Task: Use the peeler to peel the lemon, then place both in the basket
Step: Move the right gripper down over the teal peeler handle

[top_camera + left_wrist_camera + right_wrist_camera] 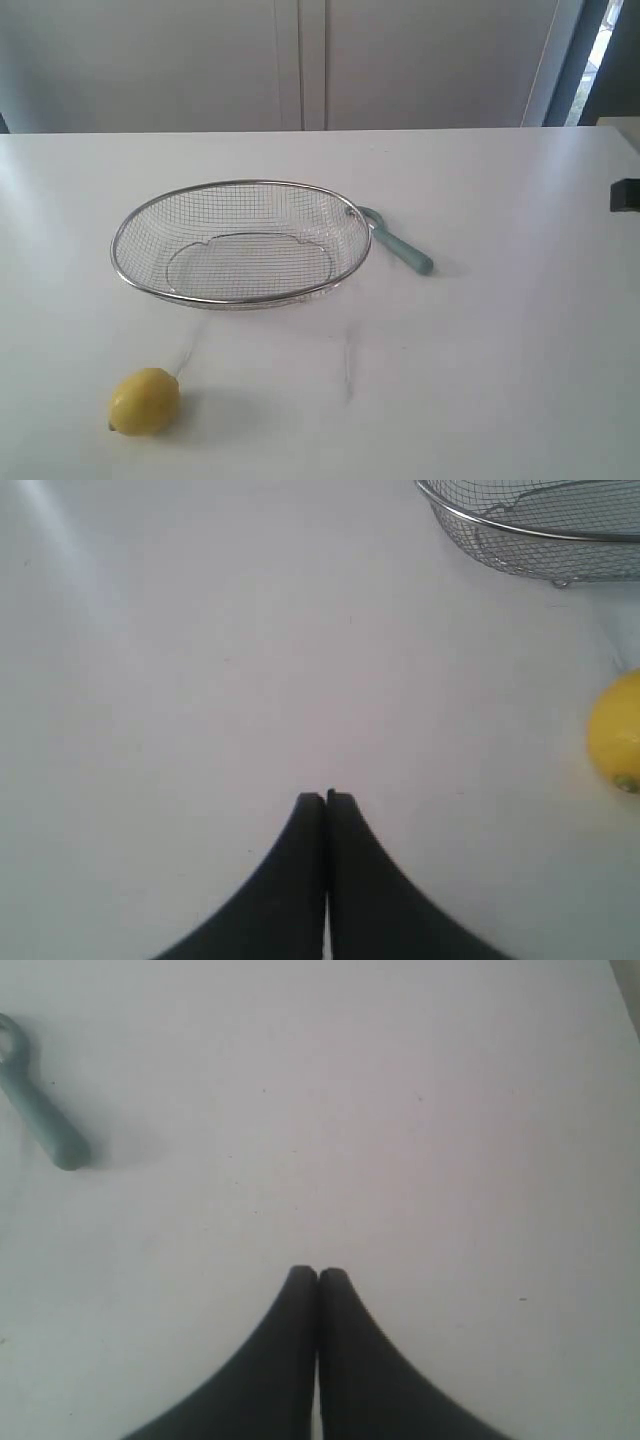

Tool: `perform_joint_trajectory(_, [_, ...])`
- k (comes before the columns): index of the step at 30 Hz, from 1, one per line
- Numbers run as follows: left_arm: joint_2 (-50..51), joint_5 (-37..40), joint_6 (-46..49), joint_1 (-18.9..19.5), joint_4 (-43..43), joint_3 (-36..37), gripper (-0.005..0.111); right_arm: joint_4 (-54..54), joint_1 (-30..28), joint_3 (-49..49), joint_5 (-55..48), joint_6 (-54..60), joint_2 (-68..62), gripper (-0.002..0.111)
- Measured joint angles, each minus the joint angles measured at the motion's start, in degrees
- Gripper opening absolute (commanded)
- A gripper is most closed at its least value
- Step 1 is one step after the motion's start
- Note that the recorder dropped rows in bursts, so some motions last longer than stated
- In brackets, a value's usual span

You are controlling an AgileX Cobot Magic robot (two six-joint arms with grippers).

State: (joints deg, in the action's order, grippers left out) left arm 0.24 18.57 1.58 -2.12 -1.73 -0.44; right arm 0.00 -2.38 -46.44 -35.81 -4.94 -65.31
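Both my tools are clenched on nothing: the left tool (326, 798) and the right tool (318, 1273) each hang over the white tabletop (500, 350). I see the lemon (144, 401) lying apart from the basket (240, 183), nearer the camera. The peeler (400, 250) lies just beside the basket's right rim.

Your left gripper (326, 797) hangs over the white table (200, 680), fingers pressed together; the lemon (617, 730) lies off to one side, the basket (500, 545) farther ahead.
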Motion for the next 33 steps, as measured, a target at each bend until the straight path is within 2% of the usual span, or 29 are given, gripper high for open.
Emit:
perform_joint_trajectory(20, [0.0, 0.0, 0.0, 0.0, 0.0, 0.03, 0.0, 0.67, 0.0, -19.8, -3.45, 5.3, -27.22, 0.0])
perform_joint_trajectory(29, [0.0, 0.0, 0.0, 0.0, 0.0, 0.03, 0.0, 11.71, 0.0, -28.73, -7.03, 15.2, -34.75, 0.0])
perform_joint_trajectory(33, [0.0, 0.0, 0.0, 0.0, 0.0, 0.03, 0.0, 12.99, 1.46, -32.26, -7.43, 18.64, -38.12, 0.0])
